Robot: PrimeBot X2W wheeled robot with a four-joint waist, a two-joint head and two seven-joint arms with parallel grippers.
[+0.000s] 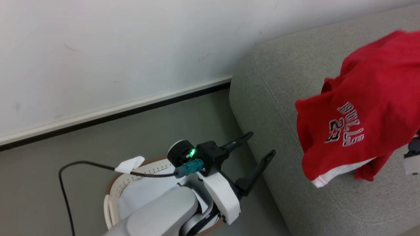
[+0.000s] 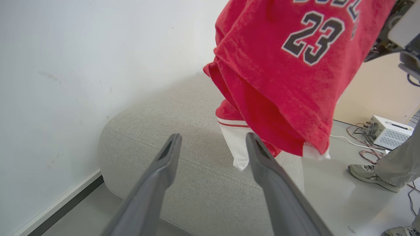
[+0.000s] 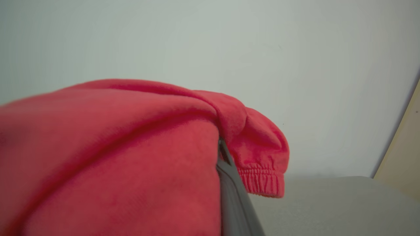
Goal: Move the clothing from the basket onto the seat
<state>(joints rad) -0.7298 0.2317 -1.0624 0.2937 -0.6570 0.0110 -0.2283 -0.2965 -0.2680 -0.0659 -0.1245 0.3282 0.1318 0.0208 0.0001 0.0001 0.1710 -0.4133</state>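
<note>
The clothing (image 1: 361, 121), a red jersey with "23" lettering, hangs over the seat (image 1: 282, 98), a light-grey sofa at the right. Its white hem (image 1: 328, 175) is low, close to the cushion. My right gripper (image 3: 220, 144) is shut on the jersey's upper folds, and red cloth drapes over one dark finger (image 3: 231, 193) and hides the other. My left gripper (image 1: 261, 143) is open and holds nothing, above the basket (image 1: 113, 183) beside the sofa's edge. In the left wrist view its fingers (image 2: 164, 170) point at the hanging jersey (image 2: 282, 82) and the sofa (image 2: 183, 141).
A white lining covers the inside of the basket under my left forearm. A black cable (image 1: 65, 183) loops over the grey floor. A white wall with a baseboard (image 1: 115, 111) runs behind. A person's shoe (image 2: 366, 172) and a white box (image 2: 388, 131) with wires sit beyond the sofa.
</note>
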